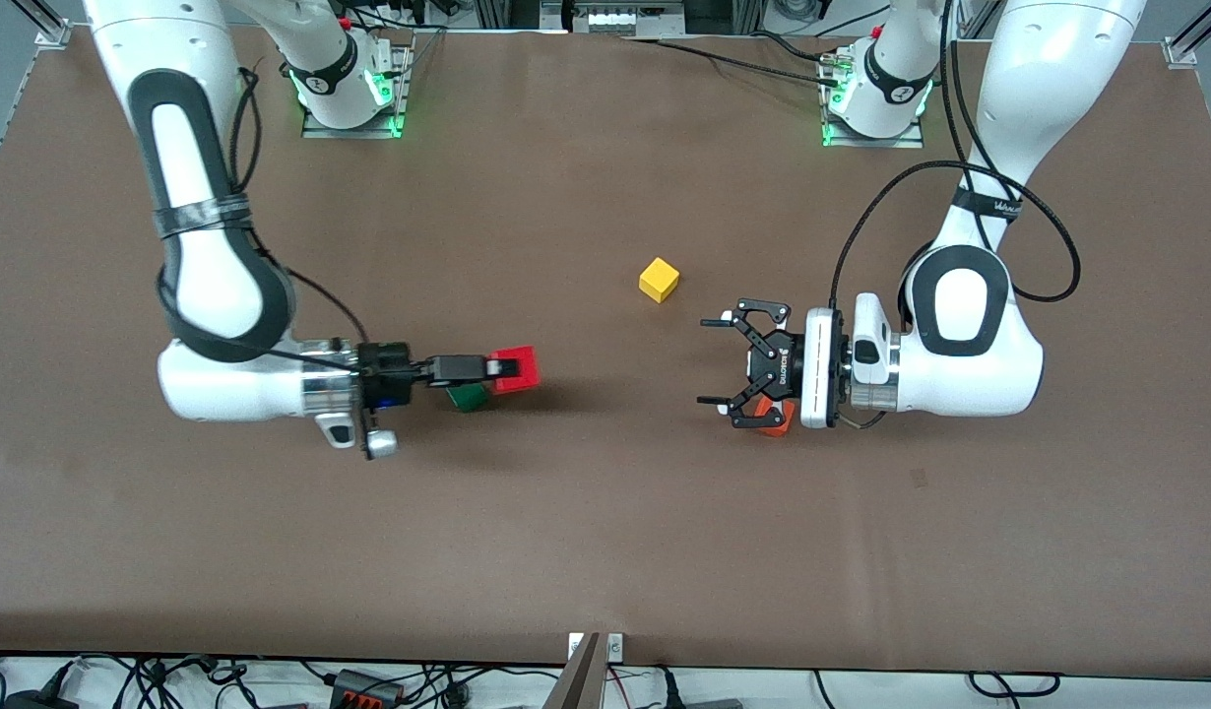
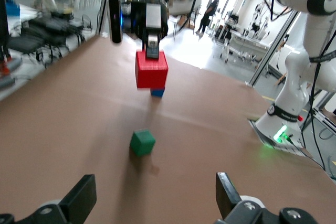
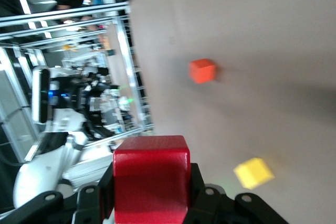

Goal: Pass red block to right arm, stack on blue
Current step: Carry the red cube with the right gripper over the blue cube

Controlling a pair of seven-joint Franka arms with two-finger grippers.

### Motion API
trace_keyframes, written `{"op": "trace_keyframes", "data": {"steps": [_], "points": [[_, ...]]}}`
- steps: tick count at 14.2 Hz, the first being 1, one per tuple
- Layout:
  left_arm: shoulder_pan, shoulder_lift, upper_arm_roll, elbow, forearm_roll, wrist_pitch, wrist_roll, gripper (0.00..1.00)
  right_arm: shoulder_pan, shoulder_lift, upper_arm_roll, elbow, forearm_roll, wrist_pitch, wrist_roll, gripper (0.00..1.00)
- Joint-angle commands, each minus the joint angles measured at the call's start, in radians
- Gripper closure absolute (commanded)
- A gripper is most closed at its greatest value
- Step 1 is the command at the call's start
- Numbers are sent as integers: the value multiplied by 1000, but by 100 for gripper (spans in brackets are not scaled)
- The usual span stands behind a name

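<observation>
My right gripper (image 1: 505,369) is shut on the red block (image 1: 517,368) and holds it well above the table and a green cube. The right wrist view shows the red block (image 3: 151,178) clamped between the black fingers (image 3: 195,184). In the left wrist view the red block (image 2: 151,69) hangs in front of the blue cube (image 2: 157,92), which peeks out below it. The blue cube is hidden in the front view. My left gripper (image 1: 709,361) is open and empty over an orange cube, its wide fingers (image 2: 80,196) facing the right arm.
The green cube (image 1: 466,397) lies on the table under the right gripper's fingers, also in the left wrist view (image 2: 142,142). An orange cube (image 1: 775,418) sits under the left gripper. A yellow cube (image 1: 659,280) lies mid-table, farther from the front camera.
</observation>
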Motion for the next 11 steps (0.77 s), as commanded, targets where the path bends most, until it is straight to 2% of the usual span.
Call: {"op": "trace_keyframes", "data": {"steps": [1,2,3,5,7,8,11], "points": [[-14,15,2,28,158,-6,-167,0,-80,-38,11,-31,-217,-22,-23,100],[-14,17,4,28,230,-6,-225,0,-106,-41,11,-31,-318,-21,-23,100],[-14,24,4,30,354,-2,-267,0,-133,-39,9,-31,-431,-15,-26,100],[-16,70,5,86,529,-6,-322,0,-169,-41,8,-34,-649,-13,-52,100],[-14,84,2,122,707,-31,-440,0,-174,-49,-37,-37,-840,-16,-52,100],[-13,83,4,132,775,-61,-490,0,-174,-62,-46,-55,-895,-16,-52,100],[16,75,36,143,867,-72,-560,0,-169,-102,-121,-117,-1038,-8,-48,100]]}}
